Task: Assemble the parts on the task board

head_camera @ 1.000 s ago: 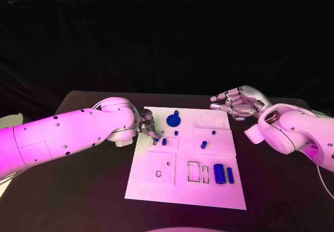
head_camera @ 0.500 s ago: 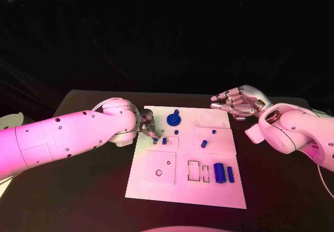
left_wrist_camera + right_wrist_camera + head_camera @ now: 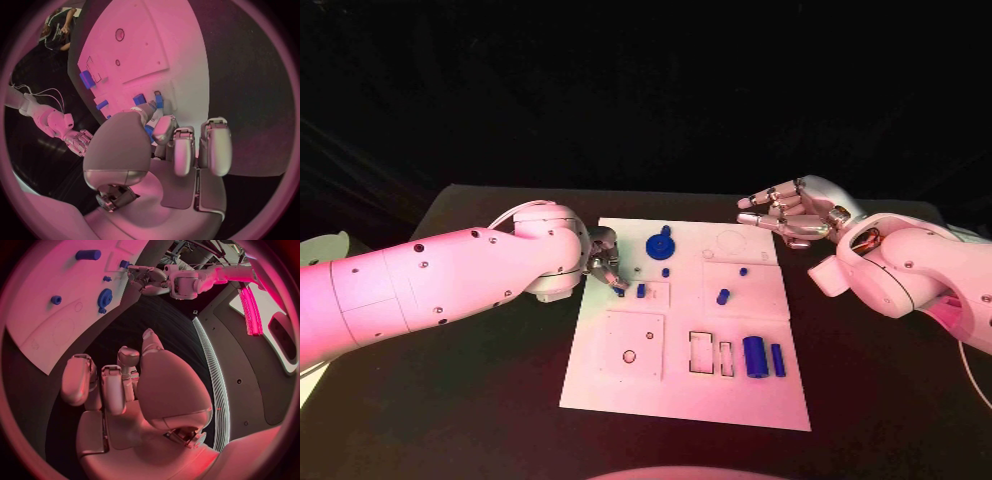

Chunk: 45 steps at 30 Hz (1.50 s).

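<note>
The white task board [image 3: 678, 395] lies in the middle of the black table. My left hand [image 3: 602, 263] hovers over the board's left edge, pinching a small blue part [image 3: 150, 131] between thumb and a finger. Its tip [image 3: 619, 290] sits just left of a short blue peg [image 3: 640, 291] in a square recess. My right hand [image 3: 790, 215] hangs beyond the board's far right corner, fingers curled in on nothing [image 3: 119, 385]. On the board lie a blue round disc [image 3: 659, 246], a blue cylinder [image 3: 754, 358] and a thin blue bar [image 3: 777, 360].
Small blue pieces [image 3: 723, 297] [image 3: 743, 270] [image 3: 665, 273] dot the board's middle. Two empty rectangular slots [image 3: 701, 355] sit left of the cylinder, and a square panel with a hole [image 3: 629, 356] is at the near left. Black table [image 3: 473, 400] surrounds the board.
</note>
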Available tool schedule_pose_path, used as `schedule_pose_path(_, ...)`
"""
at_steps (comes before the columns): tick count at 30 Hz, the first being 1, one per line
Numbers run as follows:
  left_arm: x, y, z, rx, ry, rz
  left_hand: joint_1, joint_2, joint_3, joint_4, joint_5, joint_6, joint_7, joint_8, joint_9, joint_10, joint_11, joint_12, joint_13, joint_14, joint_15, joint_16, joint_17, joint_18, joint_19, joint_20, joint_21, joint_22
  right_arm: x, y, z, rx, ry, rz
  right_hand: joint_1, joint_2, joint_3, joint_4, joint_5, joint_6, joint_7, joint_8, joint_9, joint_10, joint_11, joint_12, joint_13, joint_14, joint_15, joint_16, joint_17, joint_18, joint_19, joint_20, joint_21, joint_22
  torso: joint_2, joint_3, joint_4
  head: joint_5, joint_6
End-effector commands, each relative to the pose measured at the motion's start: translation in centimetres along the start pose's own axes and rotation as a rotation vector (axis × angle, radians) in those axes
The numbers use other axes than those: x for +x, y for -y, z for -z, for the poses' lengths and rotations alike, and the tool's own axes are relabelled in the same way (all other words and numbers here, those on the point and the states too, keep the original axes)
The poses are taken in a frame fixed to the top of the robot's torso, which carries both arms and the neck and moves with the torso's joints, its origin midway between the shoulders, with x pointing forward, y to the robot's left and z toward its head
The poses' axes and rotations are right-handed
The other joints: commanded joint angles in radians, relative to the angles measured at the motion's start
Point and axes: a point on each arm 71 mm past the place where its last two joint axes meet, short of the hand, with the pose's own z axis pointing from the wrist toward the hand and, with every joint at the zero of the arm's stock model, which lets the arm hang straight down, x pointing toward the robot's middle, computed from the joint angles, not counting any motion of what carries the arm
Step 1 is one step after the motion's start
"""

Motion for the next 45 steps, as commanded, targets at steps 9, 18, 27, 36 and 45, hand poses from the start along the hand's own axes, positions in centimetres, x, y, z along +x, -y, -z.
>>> schedule_pose_path(9, 0.74, 0.03, -0.22, -0.007, -0.036, -0.040, 0.010, 0.002, 0.087, -0.079, -0.005, 0.021, -0.021, 0.006, 0.001, 0.003, -0.003, -0.002, 0.000, 0.105, -0.006, 0.003, 0.263, 0.002, 0.072, -0.006, 0.000, 0.178, 0.23, -0.05, 0.01, -0.012, -0.018, -0.004, 0.000, 0.009, -0.004, -0.001, -0.005, 0.002, 0.002, 0.004, 0.001, -0.009, 0.001, -0.006, -0.001, 0.063, 0.000, -0.005, 0.087, 0.008, -0.008, 0.002, -0.004, -0.001, 0.000, 0.0010, -0.0007, -0.003, -0.003)
schedule_pose_path(18, 0.90, -0.06, -0.26, -0.011, -0.049, -0.041, 0.008, 0.002, 0.088, -0.078, -0.008, 0.022, -0.021, 0.006, 0.001, 0.003, -0.003, -0.003, 0.000, 0.105, -0.006, 0.003, 0.263, 0.002, 0.071, -0.006, 0.000, 0.178, 0.22, -0.06, 0.05, -0.012, -0.020, -0.004, 0.000, 0.009, -0.004, -0.001, -0.005, 0.002, 0.002, 0.004, 0.001, -0.009, 0.001, -0.006, -0.001, 0.063, 0.000, -0.005, 0.087, 0.008, -0.008, 0.002, -0.004, -0.001, 0.000, 0.0011, 0.0001, -0.002, -0.006)
schedule_pose_path(27, 0.94, 0.13, -0.44, -0.011, -0.052, -0.022, -0.034, 0.016, 0.079, -0.046, -0.011, 0.030, -0.022, 0.011, 0.007, 0.008, -0.003, 0.001, 0.002, 0.105, -0.006, 0.003, 0.263, 0.002, 0.072, -0.005, -0.001, 0.178, 0.25, -0.09, 0.07, -0.014, -0.020, -0.005, 0.000, 0.011, -0.006, -0.002, -0.006, 0.002, 0.002, 0.004, 0.001, -0.009, 0.001, -0.006, -0.002, 0.063, 0.000, -0.006, 0.086, 0.008, -0.008, 0.002, -0.004, -0.001, 0.001, 0.0011, -0.0013, -0.002, -0.007)
schedule_pose_path(36, 1.05, 0.19, -0.76, -0.026, -0.060, -0.024, -0.098, -0.004, -0.009, 0.009, -0.012, 0.049, -0.032, 0.030, 0.026, 0.016, -0.011, 0.020, 0.019, 0.105, -0.012, 0.003, 0.263, 0.001, 0.074, -0.009, 0.003, 0.183, 0.26, -0.11, 0.11, -0.014, -0.021, -0.004, 0.000, 0.011, -0.006, -0.002, -0.006, 0.002, 0.002, 0.004, 0.001, -0.009, 0.001, -0.006, -0.002, 0.063, 0.000, -0.006, 0.086, 0.008, -0.008, 0.002, -0.004, -0.001, 0.001, 0.0014, -0.0005, -0.006, -0.010)
schedule_pose_path(45, 1.11, 0.22, -0.93, -0.042, -0.069, -0.028, -0.106, -0.009, -0.041, 0.023, -0.011, 0.058, -0.037, 0.037, 0.032, 0.020, -0.015, 0.027, 0.026, 0.105, -0.016, 0.003, 0.263, -0.002, 0.078, -0.013, 0.016, 0.195, 0.26, -0.13, 0.14, -0.014, -0.021, -0.004, 0.000, 0.011, -0.006, -0.002, -0.006, 0.002, 0.002, 0.004, 0.001, -0.009, 0.001, -0.006, -0.002, 0.063, 0.000, -0.006, 0.086, 0.008, -0.008, 0.002, -0.004, -0.001, 0.000, 0.0016, -0.0012, -0.007, -0.011)
